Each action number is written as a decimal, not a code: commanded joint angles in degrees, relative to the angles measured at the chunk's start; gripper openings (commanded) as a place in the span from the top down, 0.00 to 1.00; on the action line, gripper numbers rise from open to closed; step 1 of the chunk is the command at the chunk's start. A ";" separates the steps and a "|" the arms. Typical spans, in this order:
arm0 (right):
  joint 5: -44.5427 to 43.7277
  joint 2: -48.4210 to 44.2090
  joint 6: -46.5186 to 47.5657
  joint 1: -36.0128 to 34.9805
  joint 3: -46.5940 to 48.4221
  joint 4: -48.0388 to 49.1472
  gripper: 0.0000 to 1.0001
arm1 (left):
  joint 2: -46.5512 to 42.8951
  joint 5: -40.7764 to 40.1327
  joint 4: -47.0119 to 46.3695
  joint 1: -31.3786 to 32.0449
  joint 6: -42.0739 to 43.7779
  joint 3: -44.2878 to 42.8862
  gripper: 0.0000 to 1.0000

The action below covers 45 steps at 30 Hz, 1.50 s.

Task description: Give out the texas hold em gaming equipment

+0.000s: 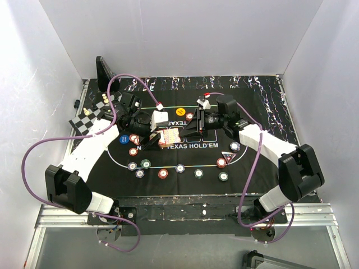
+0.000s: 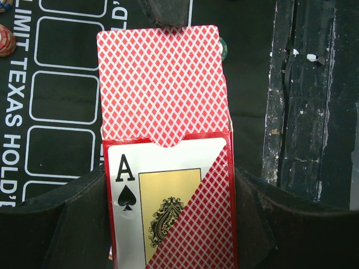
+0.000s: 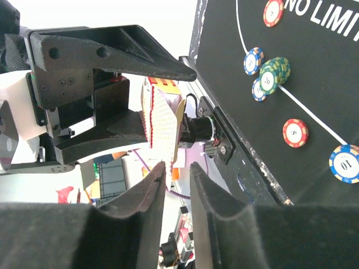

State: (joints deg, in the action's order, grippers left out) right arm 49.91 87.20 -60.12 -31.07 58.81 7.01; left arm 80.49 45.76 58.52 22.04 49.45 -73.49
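Take the box (image 2: 168, 213) as your mark; it sits over the middle of the mat (image 1: 269, 112), above the white lettering.

Far left of the box, at the mat's edge, you have the chessboard (image 1: 90, 119) with its pieces. Between it and the box, a few chips (image 1: 133, 151) lie just left of the box, and more follow the white arc nearer you than the box.

Your left claw (image 1: 161, 134) is clamped on the box, one finger on each long side, holding it off the mat. The box shows an ace of spades on its face. The cards (image 2: 162, 84) stick about halfway out of its open end, red backs up, squared in one stack.

Beyond the box, the orange button (image 1: 180, 111) lies flat on the mat with a red chip right beside it.

Just right of the box, your right claw (image 3: 178, 171) points at the protruding cards. Its fingers stand narrowly apart with nothing seen between them. The cards' free end hangs right at that gap, but the wrist view is too oblique to tell whether it touches a finger.

Further right of the box lies the dark marker (image 1: 227, 155), with chips close on either side of it.
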 commanded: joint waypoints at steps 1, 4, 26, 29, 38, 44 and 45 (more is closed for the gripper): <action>0.81 -3.35 0.97 0.40 -0.27 0.03 0.57 | -2.97 1.97 -0.16 0.19 1.08 0.37 1.00; 0.36 -3.26 0.79 0.31 0.16 0.03 0.41 | -2.88 1.97 0.10 0.19 1.17 0.28 1.00; -0.16 5.70 -0.70 -5.23 6.41 1.08 0.55 | -2.18 2.49 -0.87 0.19 -0.41 -2.00 1.00; -0.25 4.91 -0.61 -4.62 5.62 1.08 0.64 | -2.26 2.67 -1.04 0.19 -0.85 -2.35 1.00; -0.17 2.01 -0.79 -2.24 1.67 1.26 0.75 | -2.62 2.93 -1.57 0.28 -1.46 -2.09 1.00; 0.36 0.78 -0.62 -1.01 0.96 0.82 0.76 | -2.70 3.20 -1.83 0.19 -1.64 -2.09 1.00; 0.45 0.35 -0.44 -0.75 0.87 0.64 0.77 | -2.70 3.02 -1.83 0.19 -1.46 -2.09 1.00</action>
State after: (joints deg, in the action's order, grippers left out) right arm 49.67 90.28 -61.34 -32.64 60.25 7.49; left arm 80.36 45.54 58.41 22.04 48.12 -73.54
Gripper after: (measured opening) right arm 0.239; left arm 0.652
